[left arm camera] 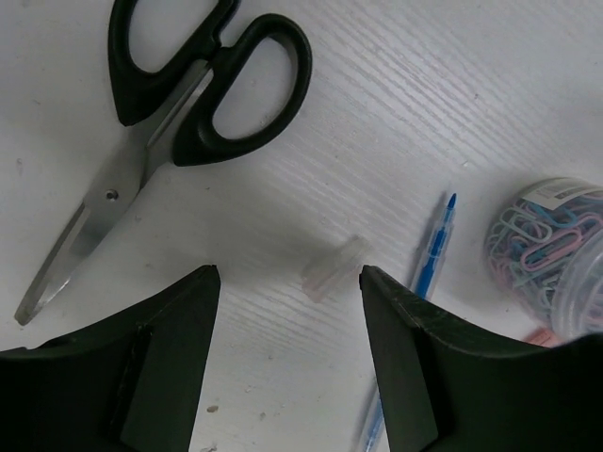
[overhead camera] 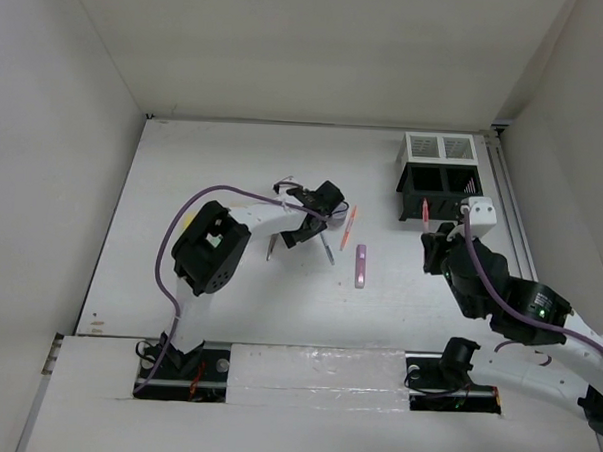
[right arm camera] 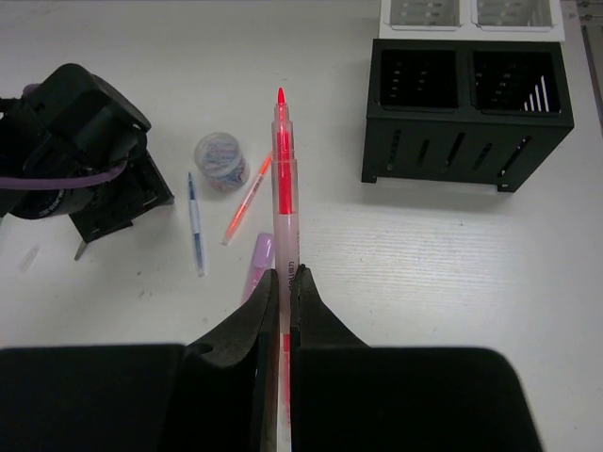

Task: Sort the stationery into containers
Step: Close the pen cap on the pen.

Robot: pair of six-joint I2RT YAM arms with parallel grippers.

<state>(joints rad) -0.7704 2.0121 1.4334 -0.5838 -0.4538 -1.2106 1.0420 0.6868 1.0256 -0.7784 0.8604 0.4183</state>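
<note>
The black-handled scissors (left arm camera: 188, 104) lie flat on the table, up and left of my left gripper (left arm camera: 290, 278), which hangs open over the bare surface. A small clear cap (left arm camera: 334, 268) lies just past its tips, near the right finger (left arm camera: 400, 330). A blue pen (left arm camera: 429, 259) runs beside that finger. My right gripper (right arm camera: 285, 273) is shut on a red pen (right arm camera: 283, 179), whose tip points toward the black mesh organiser (right arm camera: 466, 122) and the white mesh box (right arm camera: 471, 14) behind it. From above, the right gripper (overhead camera: 428, 232) holds the red pen (overhead camera: 425, 211) just in front of the organiser (overhead camera: 438, 187).
A purple highlighter (overhead camera: 361, 266) and an orange pen (overhead camera: 349, 226) lie mid-table between the arms. A clear jar of coloured paperclips (left arm camera: 551, 254) stands right of the left gripper (overhead camera: 306, 226). White walls close in the table's left, right and far sides.
</note>
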